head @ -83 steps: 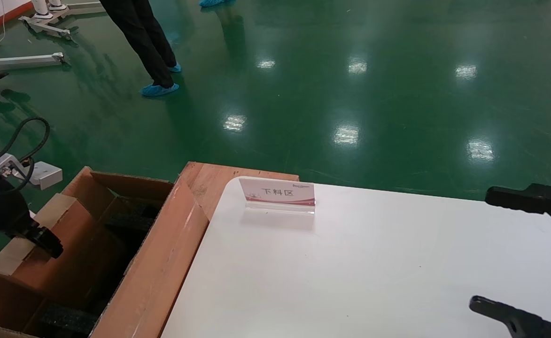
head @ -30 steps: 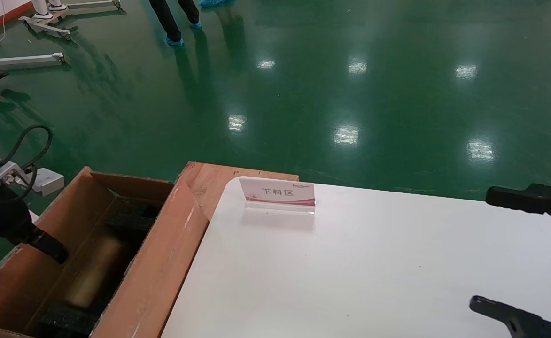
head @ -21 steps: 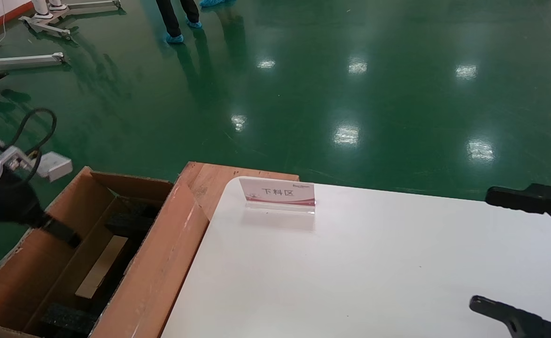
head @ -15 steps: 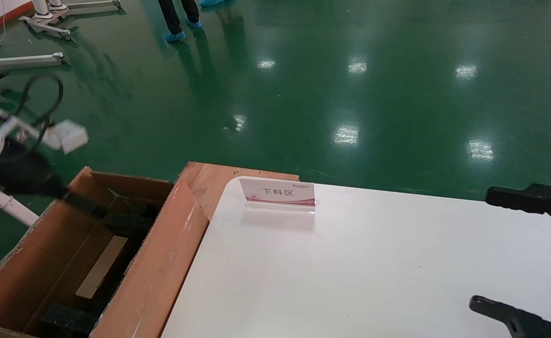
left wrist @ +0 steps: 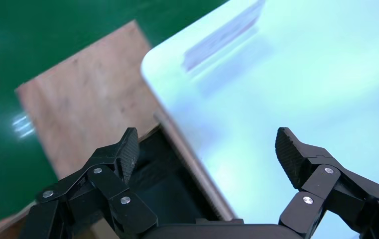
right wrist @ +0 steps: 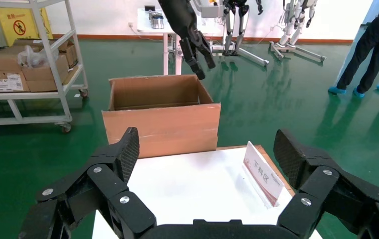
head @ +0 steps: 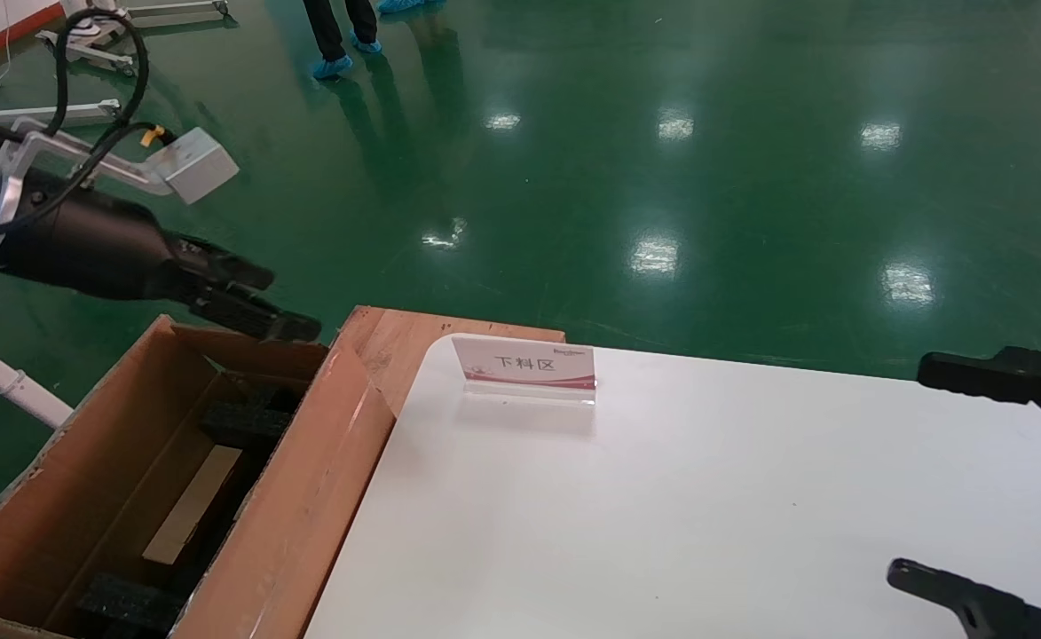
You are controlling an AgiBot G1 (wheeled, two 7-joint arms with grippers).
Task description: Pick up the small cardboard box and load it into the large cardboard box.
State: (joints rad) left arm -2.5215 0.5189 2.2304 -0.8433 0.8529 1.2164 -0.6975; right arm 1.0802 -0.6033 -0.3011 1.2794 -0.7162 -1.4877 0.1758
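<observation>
The large cardboard box (head: pixel 307 506) stands open on the floor against the white table's left side. Down inside it, between black foam blocks (head: pixel 245 424), lies the small cardboard box (head: pixel 193 504), of which only a pale strip shows. My left gripper (head: pixel 254 302) hangs open and empty above the big carton's far rim. In the left wrist view the left gripper (left wrist: pixel 206 144) spans the carton's dark inside (left wrist: pixel 172 174) and the table edge. My right gripper (head: pixel 909 469) is parked open over the table's right side. The right wrist view shows the right gripper (right wrist: pixel 205 142) and the large cardboard box (right wrist: pixel 162 119) beyond.
An acrylic sign (head: pixel 524 368) stands at the white table's (head: pixel 662 515) far edge. A person (head: pixel 338 35) stands on the green floor at the back. A shelf cart (right wrist: pixel 28 64) with cartons stands beyond the big carton.
The left gripper let go of the small cardboard box, which dropped into the large one. The left arm then rose out of the carton toward its far rim. The right arm stayed still.
</observation>
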